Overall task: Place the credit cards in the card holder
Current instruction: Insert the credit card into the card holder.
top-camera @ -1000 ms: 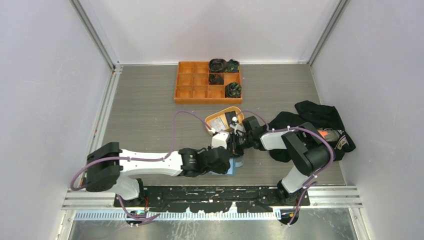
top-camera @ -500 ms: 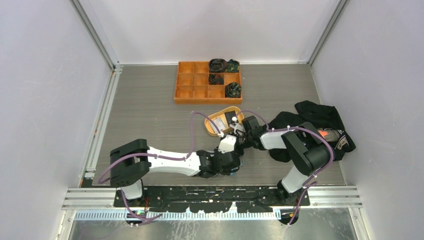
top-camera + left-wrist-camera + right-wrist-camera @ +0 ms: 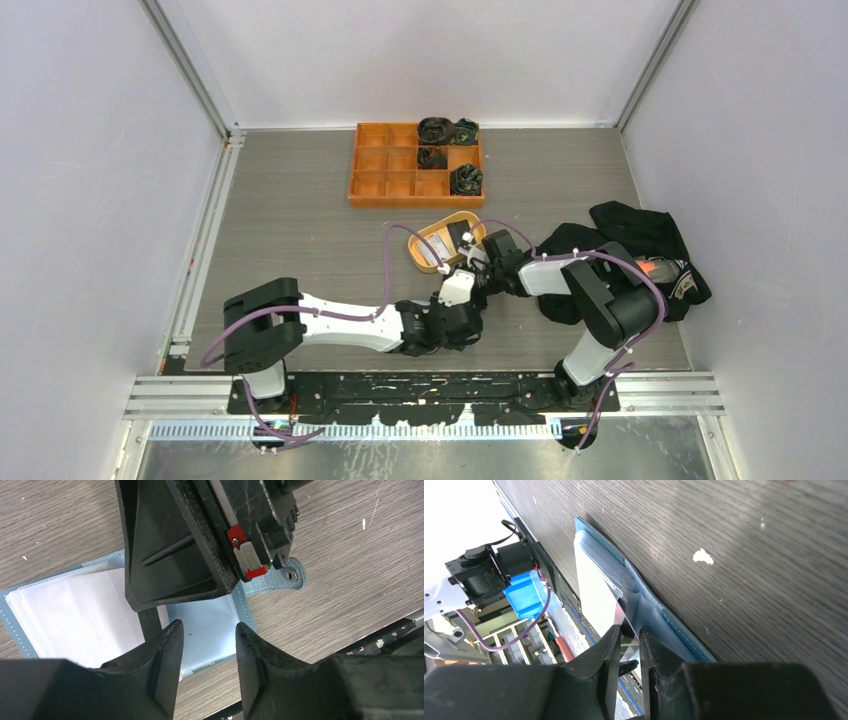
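The blue card holder (image 3: 200,612) lies open on the table, white inner slots (image 3: 75,610) to the left, snap tab (image 3: 284,577) to the right. My left gripper (image 3: 207,630) hovers low over its blue panel, open, with nothing between its fingers. The right gripper's fingers (image 3: 170,545) come down onto the holder just beyond. In the right wrist view my right gripper (image 3: 629,637) stands narrow around a thin glossy sheet at the holder's (image 3: 674,625) slots; card or clear sleeve, I cannot tell. More credit cards (image 3: 437,246) lie in the tan dish. From above, both grippers hide the holder.
The tan oval dish (image 3: 420,252) sits just behind the grippers. An orange compartment tray (image 3: 372,185) with dark rolled items (image 3: 437,129) stands further back. A black garment heap (image 3: 640,235) lies at the right. The table's front rail (image 3: 430,385) is close below the holder.
My left arm has swung right and its gripper has dropped over the holder, covering the blue seen earlier. Its jaws have widened. The right gripper has hardly moved.
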{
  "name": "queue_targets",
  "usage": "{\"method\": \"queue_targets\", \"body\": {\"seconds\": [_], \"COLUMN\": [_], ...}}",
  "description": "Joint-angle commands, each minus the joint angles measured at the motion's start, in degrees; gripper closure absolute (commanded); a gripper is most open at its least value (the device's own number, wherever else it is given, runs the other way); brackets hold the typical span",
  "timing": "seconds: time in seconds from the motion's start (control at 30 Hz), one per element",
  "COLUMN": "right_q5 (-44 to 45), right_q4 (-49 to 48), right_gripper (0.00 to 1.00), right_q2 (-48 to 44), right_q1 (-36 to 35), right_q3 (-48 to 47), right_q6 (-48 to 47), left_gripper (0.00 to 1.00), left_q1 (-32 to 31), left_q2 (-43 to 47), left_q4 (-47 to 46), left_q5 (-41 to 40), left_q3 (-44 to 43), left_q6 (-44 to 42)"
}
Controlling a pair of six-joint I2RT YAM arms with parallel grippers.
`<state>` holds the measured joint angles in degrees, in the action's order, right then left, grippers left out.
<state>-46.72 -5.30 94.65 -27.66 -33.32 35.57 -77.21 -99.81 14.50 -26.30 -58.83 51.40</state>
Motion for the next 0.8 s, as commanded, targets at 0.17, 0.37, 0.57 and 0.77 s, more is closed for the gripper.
{"method": "queue_targets", "body": {"seconds": [0.17,0.37,0.57,0.77], "right_q5": [0.0,-0.2,-0.1,0.1], "right_q4": [3.0,4.7,8.4,10.9], "right_gripper": [0.67,0.56,0.45,0.42], "right_q2": [0.7,-0.8,-2.0,-3.8], "right_q1": [-0.2,-0.2,-0.2,-0.2], "right_q3": [-3.0,-3.8,-5.3,-6.3], "right_q6": [-3.5,-5.3,-8.1,-11.0], "left_gripper": [0.50,0.50,0.50,0.52], "left_q1": [0.3,1.2,1.3,1.3], "left_q2": [1.6,3.7,6.0,12.0], "left_q4": [0.8,0.4,0.3,-3.8], "left_q5": [-3.9,-4.3,-4.5,-1.4], "left_q3": [-0.8,1.2,1.9,5.8], "left_q6": [-0.5,-0.3,-2.1,-4.2]}}
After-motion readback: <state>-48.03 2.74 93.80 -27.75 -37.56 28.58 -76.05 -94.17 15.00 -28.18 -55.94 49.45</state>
